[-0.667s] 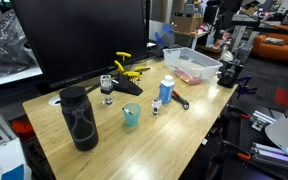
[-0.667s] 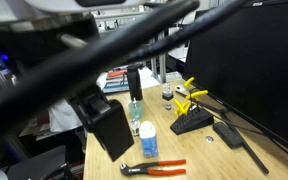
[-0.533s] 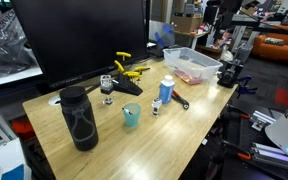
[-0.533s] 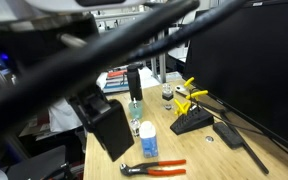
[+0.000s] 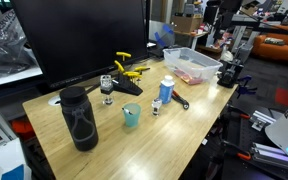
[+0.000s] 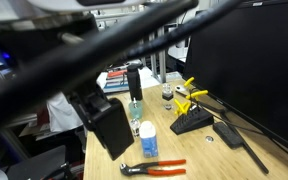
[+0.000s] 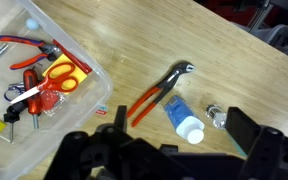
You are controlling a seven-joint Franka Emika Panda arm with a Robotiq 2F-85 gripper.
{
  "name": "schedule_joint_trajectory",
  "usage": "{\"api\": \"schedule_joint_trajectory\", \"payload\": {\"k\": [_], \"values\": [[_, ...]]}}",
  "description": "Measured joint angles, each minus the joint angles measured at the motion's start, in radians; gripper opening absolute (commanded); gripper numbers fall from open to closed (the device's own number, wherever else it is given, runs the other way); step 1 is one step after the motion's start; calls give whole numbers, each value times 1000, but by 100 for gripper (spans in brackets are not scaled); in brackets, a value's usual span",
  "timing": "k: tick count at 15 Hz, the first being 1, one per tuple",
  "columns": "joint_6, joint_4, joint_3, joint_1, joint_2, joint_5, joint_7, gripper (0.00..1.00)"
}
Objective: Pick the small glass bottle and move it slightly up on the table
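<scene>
The small glass bottle [image 5: 156, 108] stands on the wood-grain table [image 5: 179, 140] between a teal cup and the taller blue bottle with a white cap [image 5: 166, 91]. In the wrist view the small glass bottle [image 7: 216, 116] shows from above, just beside the blue bottle [image 7: 181, 118]. My gripper [image 7: 160, 138] hangs high above them. Its two dark fingers are spread wide and hold nothing. The small bottle lies near the right finger in that view. The arm shows only as a dark blur across an exterior view [image 6: 74, 50].
Red-handled pliers [image 7: 159, 88] lie by the blue bottle. A clear bin [image 5: 192, 65] of tools sits near the table's far end. A teal cup [image 5: 131, 115], black bottle [image 5: 79, 118], stemmed glass [image 5: 107, 88], yellow tool [image 5: 127, 68] and a large monitor [image 5: 79, 35] stand around.
</scene>
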Motion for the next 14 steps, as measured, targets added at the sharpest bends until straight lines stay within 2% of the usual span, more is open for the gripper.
{"api": "schedule_joint_trajectory", "payload": {"k": [5,9,14], "values": [[12,-6,85,15,40,2,0,100],[96,-16,164,36,116,-2,-1,100],[102,-17,173,27,123,-1,2,100]]}}
